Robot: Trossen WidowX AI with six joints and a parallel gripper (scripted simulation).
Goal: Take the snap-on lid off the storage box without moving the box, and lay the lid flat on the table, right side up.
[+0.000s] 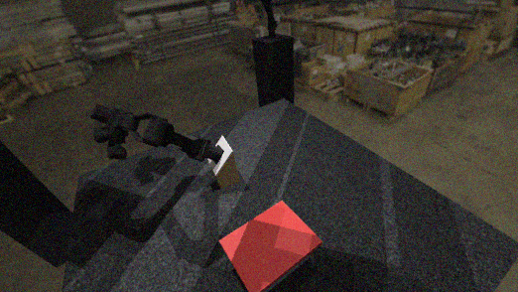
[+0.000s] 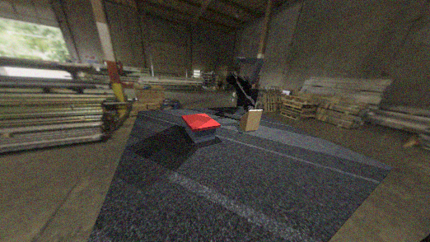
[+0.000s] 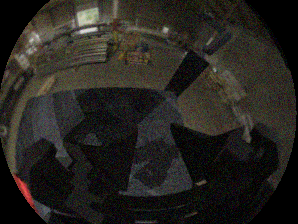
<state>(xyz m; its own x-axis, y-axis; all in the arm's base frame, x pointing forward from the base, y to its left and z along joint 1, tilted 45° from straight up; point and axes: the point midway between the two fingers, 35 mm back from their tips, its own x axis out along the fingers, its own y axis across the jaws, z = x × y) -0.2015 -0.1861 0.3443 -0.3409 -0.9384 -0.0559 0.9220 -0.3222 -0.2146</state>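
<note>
Reaching toward a tan block [image 1: 228,171] at frame centre-left, the tool [image 1: 212,151] has fingers half spread, apparently pinching nothing. The red lid [image 1: 270,243] sits snapped on its storage box [image 2: 204,136] in the lower middle, untouched. The dark speckled desk [image 1: 397,219] stands in a dim warehouse.

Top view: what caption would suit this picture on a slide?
Red lid still on its box, while the arm's fingers reach a small tan box behind it.
</note>
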